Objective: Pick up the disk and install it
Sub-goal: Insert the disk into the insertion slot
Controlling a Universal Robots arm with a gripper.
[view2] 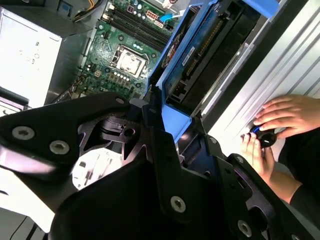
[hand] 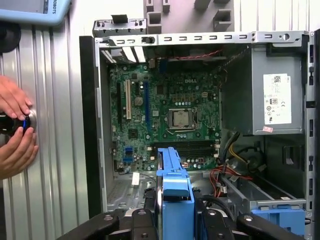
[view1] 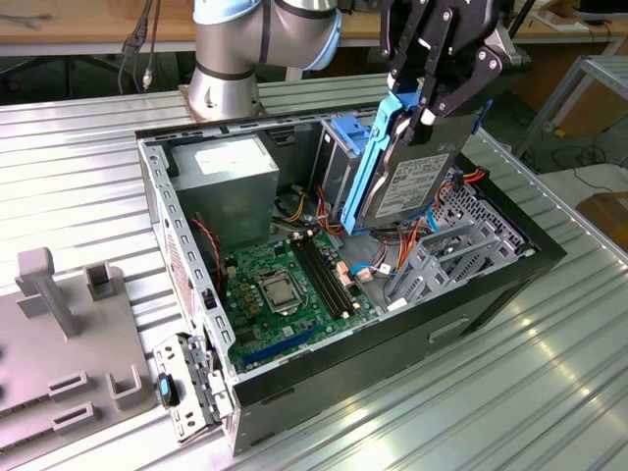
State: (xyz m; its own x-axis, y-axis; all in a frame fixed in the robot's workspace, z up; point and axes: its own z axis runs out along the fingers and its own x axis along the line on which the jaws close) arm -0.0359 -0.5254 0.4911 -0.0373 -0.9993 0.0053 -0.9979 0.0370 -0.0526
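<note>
- The gripper (view1: 424,98) has its fingers closed on the upper edge of the disk (view1: 410,182), clamping it through its blue bracket (view1: 376,157).
- The disk hangs steeply tilted above the open computer case (view1: 392,363), with its lower end inside the case opening, near the coloured wiring beside the motherboard (view1: 280,285).
- Whether the disk's lower edge touches any part of the case cannot be determined.
- In the first wrist view, the blue bracket (hand: 175,195) sits between the gripper's black fingers (hand: 142,220), over the case interior.
- The power supply (view1: 231,182) occupies one corner of the case, apart from the disk.
- The case lies on its side on the ribbed metal table (view1: 549,392).
- A person's hands (hand: 17,150) rest on the table just outside the case wall, around a small dark round object (hand: 10,122).
</note>
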